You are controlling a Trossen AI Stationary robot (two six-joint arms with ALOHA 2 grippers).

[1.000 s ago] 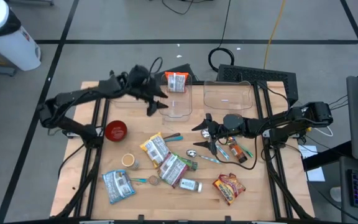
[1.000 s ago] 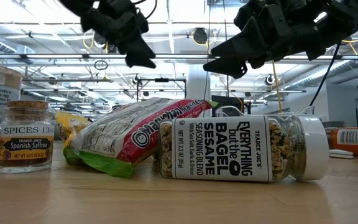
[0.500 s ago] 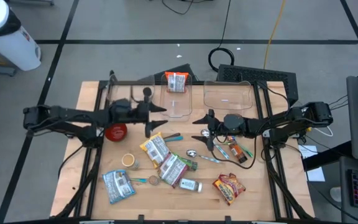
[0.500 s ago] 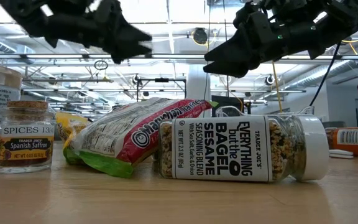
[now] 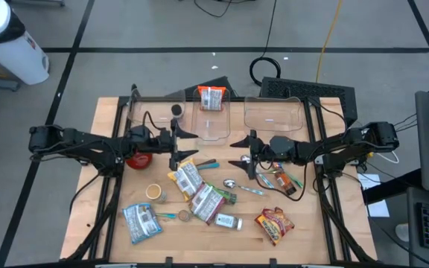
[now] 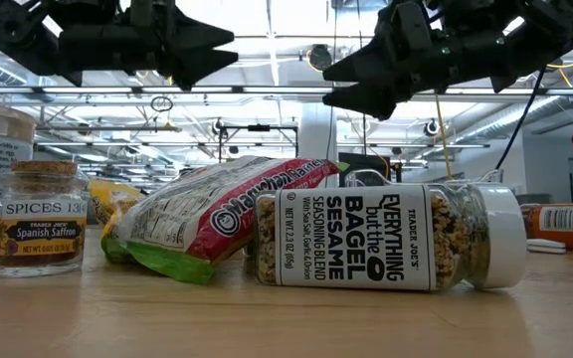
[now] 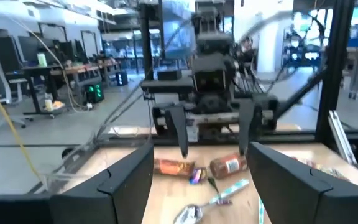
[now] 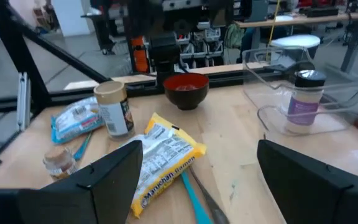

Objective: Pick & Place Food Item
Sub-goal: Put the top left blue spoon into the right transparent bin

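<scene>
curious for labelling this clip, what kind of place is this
Most likely a robotics lab or workshop, not a kitchen. The wooden table stands on a taped concrete floor, cables trail away behind it, and the right wrist view shows workbenches with equipment beyond the table.

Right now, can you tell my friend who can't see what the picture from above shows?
Two dark robot arms reach toward each other over a wooden table, the left end effector and right end effector open and empty. Snack packets, jars, a spoon and a red bowl lie below them.

The left gripper [image 5: 185, 143] is moving away from the clear bin [image 5: 213, 119] at the table's far edge, toward the middle.
</scene>
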